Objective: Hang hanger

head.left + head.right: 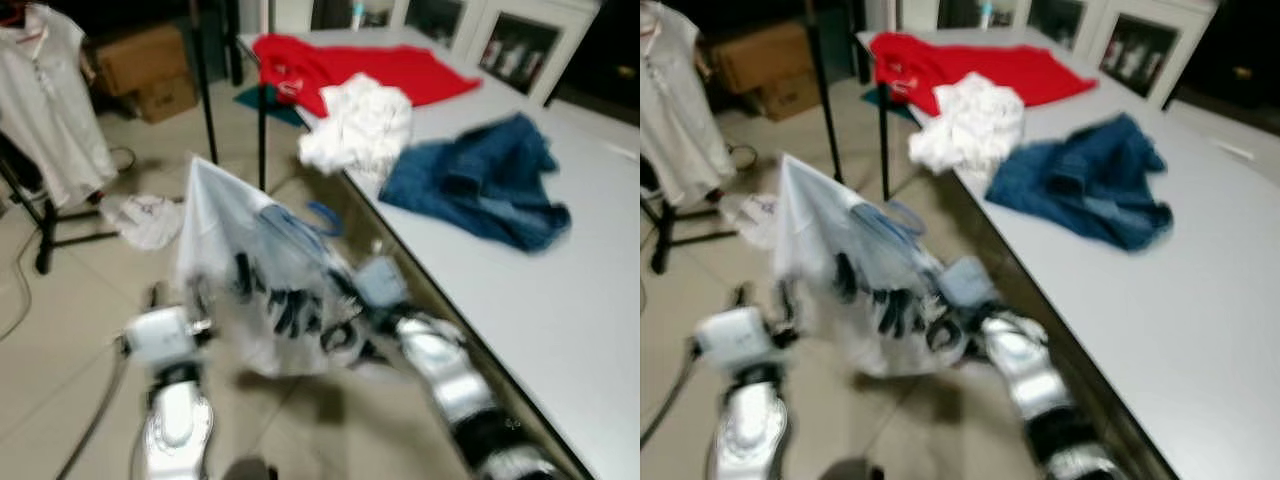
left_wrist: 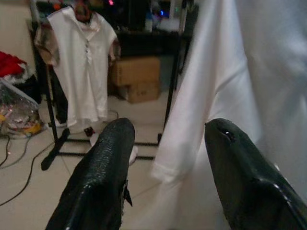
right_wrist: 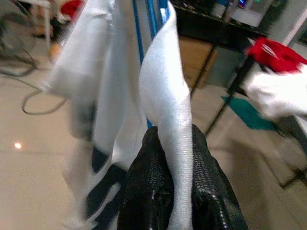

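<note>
While the head camera is blurred, the left eye view still lays out the scene: a white T-shirt (image 1: 270, 290) with dark lettering hangs on a blue hanger (image 1: 300, 225) between the two silver arms, beside the long white table (image 1: 560, 330) that carries a red garment (image 1: 360, 68), a crumpled white cloth (image 1: 360, 125) and blue jeans (image 1: 480, 180). The right gripper (image 1: 370, 285) sits at the shirt's collar side, the left gripper (image 1: 165, 335) just below its other edge. Up and to the robot's left stands a clothes rack (image 1: 45, 230) with a white blouse (image 1: 45, 90) on it.

The right eye view repeats this; the shirt's long axis runs slanting from its raised shoulder corner down toward the right arm.

In the left wrist view the left gripper (image 2: 168, 167) has its fingers spread wide, with nothing between them; the shirt's sleeve edge hangs just beyond. Past it, well apart, is the rack with the blouse, near cardboard boxes (image 2: 136, 76).

In the right wrist view the right gripper (image 3: 175, 158) is clamped narrow on a fold of the shirt, the hanger's blue bars rising behind the cloth.

So the right arm carries the load, and the rack lies ahead on the left-arm side; judging by that, the hanger probably has to be taken leftward and raised to the rail.
</note>
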{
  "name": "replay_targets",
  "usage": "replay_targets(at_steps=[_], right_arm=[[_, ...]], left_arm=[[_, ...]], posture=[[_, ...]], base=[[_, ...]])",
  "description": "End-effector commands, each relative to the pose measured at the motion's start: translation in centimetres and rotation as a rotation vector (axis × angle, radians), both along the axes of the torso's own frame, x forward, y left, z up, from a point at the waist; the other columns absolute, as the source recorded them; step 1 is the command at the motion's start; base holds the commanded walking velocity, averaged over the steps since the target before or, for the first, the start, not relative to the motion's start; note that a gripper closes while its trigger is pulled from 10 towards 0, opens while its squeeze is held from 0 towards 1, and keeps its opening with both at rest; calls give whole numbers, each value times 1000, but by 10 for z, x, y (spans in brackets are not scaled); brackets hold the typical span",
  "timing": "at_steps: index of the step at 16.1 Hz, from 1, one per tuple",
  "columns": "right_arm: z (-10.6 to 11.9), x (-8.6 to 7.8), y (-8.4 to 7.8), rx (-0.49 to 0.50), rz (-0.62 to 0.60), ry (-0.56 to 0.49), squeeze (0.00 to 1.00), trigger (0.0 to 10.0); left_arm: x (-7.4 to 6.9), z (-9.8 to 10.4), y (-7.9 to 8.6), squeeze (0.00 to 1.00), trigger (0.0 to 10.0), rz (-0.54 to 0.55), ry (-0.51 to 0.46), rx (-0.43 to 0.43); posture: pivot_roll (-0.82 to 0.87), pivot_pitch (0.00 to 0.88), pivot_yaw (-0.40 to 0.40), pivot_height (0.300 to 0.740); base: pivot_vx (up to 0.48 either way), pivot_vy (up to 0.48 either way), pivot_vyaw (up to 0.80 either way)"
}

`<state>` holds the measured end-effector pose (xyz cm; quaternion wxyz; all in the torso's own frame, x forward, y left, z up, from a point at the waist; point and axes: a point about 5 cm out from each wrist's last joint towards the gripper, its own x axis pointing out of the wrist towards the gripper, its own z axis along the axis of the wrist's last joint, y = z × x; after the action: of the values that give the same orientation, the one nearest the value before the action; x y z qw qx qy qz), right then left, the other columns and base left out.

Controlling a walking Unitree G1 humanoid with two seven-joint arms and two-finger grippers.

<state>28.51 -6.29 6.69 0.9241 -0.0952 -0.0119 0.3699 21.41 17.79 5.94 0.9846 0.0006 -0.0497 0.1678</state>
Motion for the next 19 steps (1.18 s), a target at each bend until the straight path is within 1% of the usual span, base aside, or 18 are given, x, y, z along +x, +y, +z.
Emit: replay_targets(at_steps=[1, 4, 6, 8, 10, 12, 19], right_arm=[[9, 5, -13, 4, -29, -51, 0, 10000], [9, 6, -12, 10, -29, -49, 0, 10000], [10, 7, -12, 10, -34, -50, 0, 10000], [11, 6, -10, 9, -22, -63, 0, 10000], [10, 6, -9, 14, -23, -55, 0, 10000], [9, 7, -10, 20, -38, -35, 0, 10000], [10, 9, -9, 26, -47, -36, 0, 10000]], left_arm=[[4, 2, -13, 0, 10000, -34, -9, -17], [6, 1, -13, 0, 10000, -33, -8, -18], [6, 1, -12, 0, 10000, -33, -10, -17], [7, 1, -12, 0, 10000, -32, -11, -17], [7, 1, -12, 0, 10000, -32, -10, -18], [6, 1, -13, 0, 10000, -34, -9, -18], [6, 0, -12, 0, 10000, -32, -10, -20]], posture=[[79, 33, -60, 740], [80, 30, -60, 740], [80, 28, -60, 740], [79, 26, -59, 740], [79, 26, -59, 740], [78, 31, -57, 740], [82, 29, -58, 740]], base=[[450, 0, 800], [439, 0, 692], [428, 0, 0], [420, 0, 684], [412, 0, 753], [401, 0, 0], [399, 0, 0]])
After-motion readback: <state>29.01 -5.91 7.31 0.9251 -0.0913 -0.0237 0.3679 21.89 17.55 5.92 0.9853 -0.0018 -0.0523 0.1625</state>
